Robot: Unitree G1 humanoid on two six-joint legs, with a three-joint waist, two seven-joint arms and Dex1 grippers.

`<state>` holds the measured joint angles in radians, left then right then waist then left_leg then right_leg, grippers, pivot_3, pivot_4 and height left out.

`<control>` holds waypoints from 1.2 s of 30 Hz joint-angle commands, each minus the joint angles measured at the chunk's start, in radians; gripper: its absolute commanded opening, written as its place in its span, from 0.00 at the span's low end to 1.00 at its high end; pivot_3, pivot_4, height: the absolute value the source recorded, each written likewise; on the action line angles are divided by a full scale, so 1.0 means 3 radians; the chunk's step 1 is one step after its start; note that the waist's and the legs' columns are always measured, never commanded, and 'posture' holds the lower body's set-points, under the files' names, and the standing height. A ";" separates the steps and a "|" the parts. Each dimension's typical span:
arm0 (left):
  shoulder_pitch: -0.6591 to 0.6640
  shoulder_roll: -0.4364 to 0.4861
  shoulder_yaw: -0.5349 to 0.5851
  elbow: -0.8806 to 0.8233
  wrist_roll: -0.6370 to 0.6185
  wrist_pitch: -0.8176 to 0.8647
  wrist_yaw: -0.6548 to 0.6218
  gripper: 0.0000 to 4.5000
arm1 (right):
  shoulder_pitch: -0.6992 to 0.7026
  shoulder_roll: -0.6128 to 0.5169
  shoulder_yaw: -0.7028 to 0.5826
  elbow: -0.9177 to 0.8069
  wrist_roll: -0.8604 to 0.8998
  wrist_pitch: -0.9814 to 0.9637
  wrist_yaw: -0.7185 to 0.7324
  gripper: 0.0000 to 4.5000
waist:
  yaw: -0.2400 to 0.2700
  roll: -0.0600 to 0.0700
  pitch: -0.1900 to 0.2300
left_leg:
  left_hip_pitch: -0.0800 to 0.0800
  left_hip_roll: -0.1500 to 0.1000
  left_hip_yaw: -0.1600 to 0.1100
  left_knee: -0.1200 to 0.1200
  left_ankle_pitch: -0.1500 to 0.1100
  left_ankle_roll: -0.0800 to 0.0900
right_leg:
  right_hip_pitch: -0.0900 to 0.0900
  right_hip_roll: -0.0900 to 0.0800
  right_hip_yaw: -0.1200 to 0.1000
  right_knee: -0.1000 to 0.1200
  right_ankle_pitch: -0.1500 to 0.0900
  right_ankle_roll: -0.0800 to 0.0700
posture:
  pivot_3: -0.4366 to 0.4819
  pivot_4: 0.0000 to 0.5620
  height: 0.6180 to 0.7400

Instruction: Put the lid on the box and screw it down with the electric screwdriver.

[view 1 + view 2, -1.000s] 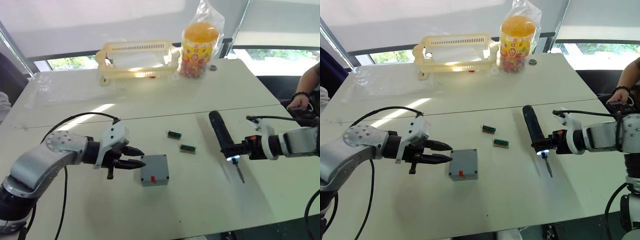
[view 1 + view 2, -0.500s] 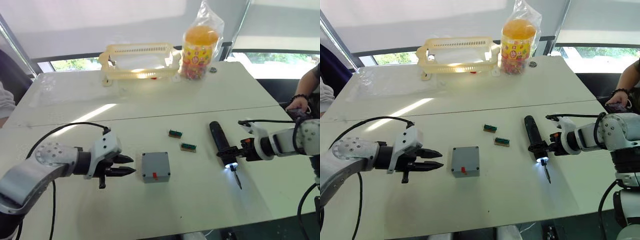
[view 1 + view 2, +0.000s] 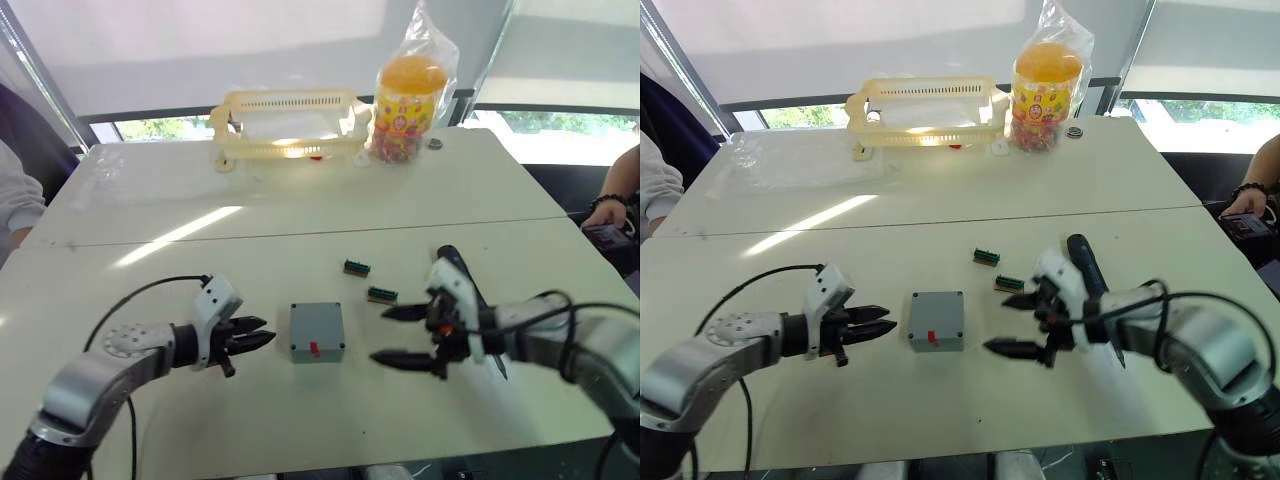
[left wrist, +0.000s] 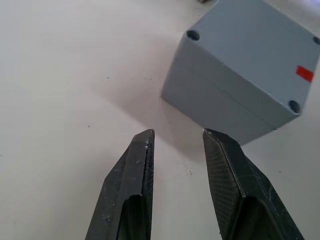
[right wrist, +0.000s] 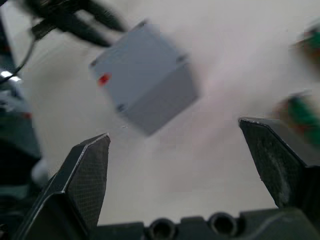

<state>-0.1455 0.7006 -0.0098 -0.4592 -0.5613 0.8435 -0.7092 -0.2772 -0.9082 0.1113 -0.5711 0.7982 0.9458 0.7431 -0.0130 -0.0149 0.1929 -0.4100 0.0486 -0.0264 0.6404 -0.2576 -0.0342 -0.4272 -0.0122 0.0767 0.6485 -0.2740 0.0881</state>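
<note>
I see the box (image 3: 936, 320) sitting on the desk (image 3: 940, 220) between both tools — lid on, red mark facing me. Left tool (image 3: 876, 326) is slightly parted and empty, just beside it. Right tool (image 3: 1012, 324) gapes wide and empty — the electric screwdriver (image 3: 1085, 270) lies behind it.

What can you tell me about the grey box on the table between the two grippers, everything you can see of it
The box is a small square enclosure of grey-blue plastic, sitting flat on the white table. Its top face is closed and smooth, with round recessed holes at the corners and a small red mark near one edge; a seam runs around its side walls. The left gripper and the open right gripper point at it from either side, neither touching it. Two small green blocks lie apart behind it.
</note>
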 commanded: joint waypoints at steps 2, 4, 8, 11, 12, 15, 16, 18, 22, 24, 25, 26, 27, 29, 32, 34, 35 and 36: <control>-0.0089 -0.0135 -0.0090 0.0043 0.0160 -0.0115 0.0150 0.34 | 0.0070 0.0245 0.0164 -0.0126 -0.0288 -0.0205 -0.0139 1.00 | -0.0018 -0.0001 0.0000 | 0.0001 0.0001 0.0000 0.0024 0.0000 0.0000 | 0.0007 0.0001 0.0001 0.0004 0.0001 -0.0018 | 0.48 0.27 1.00; -0.0097 -0.0176 -0.0122 0.0060 0.0203 -0.0136 0.0171 0.34 | 0.0061 0.0384 0.0266 -0.0104 -0.0374 -0.0209 -0.0195 1.00 | -0.0024 -0.0001 -0.0001 | 0.0005 0.0001 0.0004 0.0028 0.0003 -0.0005 | 0.0010 0.0002 0.0005 0.0004 0.0009 -0.0024 | 0.48 0.27 1.00; -0.0160 -0.0249 -0.0241 0.0147 0.0378 -0.0226 0.0236 0.34 | 0.0051 0.0623 0.0360 -0.0094 -0.0382 -0.0117 -0.0257 1.00 | -0.0013 -0.0002 -0.0001 | 0.0007 0.0001 0.0003 0.0029 0.0004 -0.0007 | 0.0012 0.0003 0.0006 0.0006 0.0012 -0.0023 | 0.48 0.27 1.00; -0.0280 -0.0333 -0.0352 0.0315 0.0542 -0.0349 0.0275 0.34 | 0.0041 0.0691 0.0370 -0.0123 -0.0332 -0.0022 -0.0229 1.00 | 0.0001 -0.0002 -0.0001 | 0.0005 0.0001 0.0001 0.0029 0.0004 -0.0007 | 0.0011 0.0004 0.0005 0.0006 0.0017 -0.0013 | 0.48 0.27 1.00; -0.0329 -0.0364 -0.0382 0.0380 0.0581 -0.0390 0.0276 0.34 | 0.0030 0.0707 0.0375 -0.0132 -0.0320 0.0010 -0.0223 1.00 | -0.0002 -0.0002 -0.0002 | 0.0005 0.0000 0.0001 0.0029 0.0004 -0.0007 | 0.0012 0.0003 0.0005 0.0006 0.0017 -0.0012 | 0.48 0.27 1.00; -0.0515 -0.0476 -0.0468 0.0625 0.0719 -0.0533 0.0281 0.34 | -0.0002 0.0805 0.0362 -0.0151 -0.0208 0.0154 -0.0240 1.00 | -0.0002 -0.0003 -0.0002 | 0.0005 0.0000 0.0001 0.0030 0.0005 -0.0007 | 0.0012 0.0003 0.0005 0.0007 0.0017 -0.0012 | 0.48 0.27 1.00; -0.0568 -0.0502 -0.0493 0.0693 0.0752 -0.0575 0.0264 0.34 | -0.0010 0.0851 0.0347 -0.0154 -0.0159 0.0209 -0.0259 1.00 | -0.0005 -0.0003 -0.0002 | 0.0005 0.0000 0.0000 0.0030 0.0005 -0.0007 | 0.0012 0.0004 0.0005 0.0008 0.0017 -0.0012 | 0.48 0.27 1.00; -0.0685 -0.0570 -0.0530 0.0821 0.0798 -0.0635 0.0231 0.34 | -0.0025 0.0949 0.0322 -0.0165 -0.0083 0.0292 -0.0307 1.00 | -0.0013 -0.0003 -0.0002 | 0.0006 0.0001 0.0000 0.0030 0.0005 -0.0007 | 0.0011 0.0005 0.0004 0.0011 0.0018 -0.0010 | 0.48 0.27 1.00; -0.0876 -0.0679 -0.0597 0.1079 0.0921 -0.0779 0.0195 0.34 | -0.0050 0.1095 0.0291 -0.0189 -0.0001 0.0418 -0.0413 1.00 | -0.0010 -0.0002 -0.0002 | 0.0006 0.0001 -0.0003 0.0029 0.0005 -0.0007 | 0.0011 0.0006 0.0002 0.0016 0.0019 -0.0009 | 0.48 0.27 1.00; -0.0949 -0.0696 -0.0604 0.1232 0.1011 -0.0868 0.0194 0.34 | -0.0051 0.1112 0.0277 -0.0208 -0.0010 0.0436 -0.0460 1.00 | -0.0012 -0.0002 -0.0002 | 0.0006 0.0001 -0.0003 0.0030 0.0005 -0.0007 | 0.0011 0.0006 0.0002 0.0017 0.0019 -0.0009 | 0.48 0.27 1.00; -0.0979 -0.0689 -0.0585 0.1294 0.1054 -0.0900 0.0209 0.34 | -0.0044 0.1085 0.0265 -0.0224 -0.0043 0.0426 -0.0472 1.00 | -0.0010 -0.0002 -0.0002 | 0.0006 0.0001 -0.0003 0.0030 0.0005 -0.0007 | 0.0011 0.0006 0.0002 0.0017 0.0019 -0.0009 | 0.48 0.27 1.00; -0.0998 -0.0671 -0.0551 0.1339 0.1093 -0.0924 0.0227 0.34 | -0.0034 0.1028 0.0244 -0.0236 -0.0088 0.0399 -0.0464 1.00 | -0.0010 -0.0002 -0.0002 | 0.0006 0.0001 -0.0003 0.0030 0.0005 -0.0007 | 0.0011 0.0006 0.0002 0.0017 0.0019 -0.0009 | 0.48 0.27 1.00; -0.1000 -0.0638 -0.0499 0.1355 0.1109 -0.0931 0.0232 0.34 | -0.0024 0.0947 0.0218 -0.0241 -0.0144 0.0355 -0.0435 1.00 | -0.0010 -0.0002 -0.0002 | 0.0006 0.0001 -0.0004 0.0030 0.0005 -0.0007 | 0.0011 0.0006 0.0001 0.0017 0.0019 -0.0009 | 0.48 0.27 1.00; -0.0950 -0.0531 -0.0376 0.1311 0.1103 -0.0912 0.0201 0.34 | -0.0014 0.0781 0.0161 -0.0210 -0.0285 0.0195 -0.0360 1.00 | -0.0012 -0.0002 -0.0002 | 0.0006 0.0000 -0.0003 0.0030 0.0005 -0.0007 | 0.0011 0.0006 0.0002 0.0017 0.0019 -0.0008 | 0.48 0.27 1.00; -0.0750 -0.0332 -0.0206 0.1088 0.0988 -0.0836 0.0079 0.34 | -0.0022 0.0659 0.0113 -0.0070 -0.0471 -0.0099 -0.0261 1.00 | -0.0027 -0.0002 -0.0002 | 0.0006 0.0001 -0.0003 0.0029 0.0005 -0.0006 | 0.0009 0.0006 0.0002 0.0017 0.0019 -0.0008 | 0.48 0.27 1.00; -0.0533 -0.0183 -0.0072 0.0815 0.0807 -0.0716 -0.0083 0.34 | -0.0040 0.0639 0.0102 0.0084 -0.0609 -0.0330 -0.0173 1.00 | -0.0034 -0.0002 -0.0002 | 0.0007 0.0002 -0.0003 0.0027 0.0005 -0.0006 | 0.0009 0.0007 0.0001 0.0019 0.0019 -0.0008 | 0.48 0.27 1.00; -0.0412 -0.0114 -0.0001 0.0668 0.0701 -0.0647 -0.0168 0.34 | -0.0052 0.0634 0.0115 0.0164 -0.0684 -0.0445 -0.0121 1.00 | -0.0032 -0.0002 -0.0002 | 0.0007 0.0003 -0.0003 0.0026 0.0004 -0.0006 | 0.0008 0.0006 0.0001 0.0021 0.0019 -0.0008 | 0.48 0.27 1.00; -0.0270 -0.0040 0.0078 0.0497 0.0571 -0.0565 -0.0263 0.34 | -0.0074 0.0633 0.0147 0.0253 -0.0767 -0.0566 -0.0063 1.00 | -0.0028 -0.0002 -0.0002 | 0.0008 0.0003 -0.0003 0.0026 0.0005 -0.0006 | 0.0008 0.0006 0.0001 0.0022 0.0019 -0.0008 | 0.48 0.27 1.00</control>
<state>-0.2523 0.6644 -0.0338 -0.2144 -0.3242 0.6466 -0.7417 -0.2863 -0.7152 0.1609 -0.5111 0.6010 0.8452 0.6935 -0.0215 -0.0155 0.1923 -0.4078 0.0494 -0.0272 0.6481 -0.2562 -0.0361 -0.4248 -0.0105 0.0768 0.6551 -0.2684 0.0859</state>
